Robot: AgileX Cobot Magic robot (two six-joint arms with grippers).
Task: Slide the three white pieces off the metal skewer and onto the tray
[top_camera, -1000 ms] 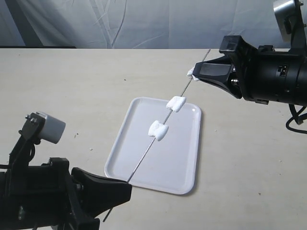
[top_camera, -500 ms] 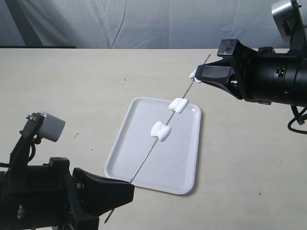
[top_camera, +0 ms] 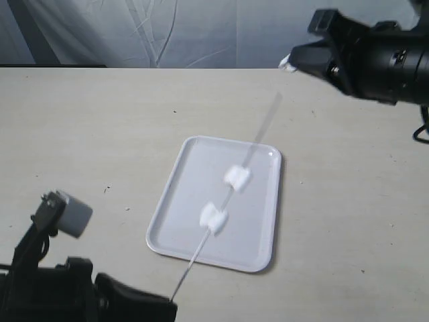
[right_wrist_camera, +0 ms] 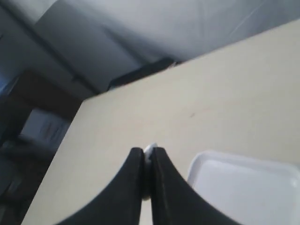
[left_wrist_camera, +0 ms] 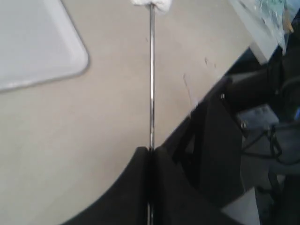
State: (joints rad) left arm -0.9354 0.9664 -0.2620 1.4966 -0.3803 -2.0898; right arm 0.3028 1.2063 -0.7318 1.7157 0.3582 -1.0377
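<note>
The thin metal skewer [top_camera: 258,137] slants, blurred, over the white tray [top_camera: 251,228], and two white pieces [top_camera: 236,178] [top_camera: 214,218] are threaded on it above the tray. My left gripper [top_camera: 171,306] at the bottom left is shut on the skewer's near end; the left wrist view shows the rod [left_wrist_camera: 151,84] leaving the shut gripper [left_wrist_camera: 151,151] toward a white piece [left_wrist_camera: 151,3]. My right gripper [top_camera: 289,62] is high at the back right, clear of the skewer's tip, shut on the third white piece [top_camera: 287,65]. That piece [right_wrist_camera: 149,149] peeks out of the gripper [right_wrist_camera: 148,151].
Pale tabletop surrounds the tray, with a grey curtain behind it. A light-grey camera block [top_camera: 70,213] rides on the left arm. In the left wrist view the table's edge [left_wrist_camera: 220,79] drops off to dark equipment. The tray corner [right_wrist_camera: 243,187] lies below the right gripper.
The right gripper has lifted up and back with one white piece, now off the skewer's tip. The left gripper has drawn the skewer toward the front, moving the two remaining pieces along over the tray.
</note>
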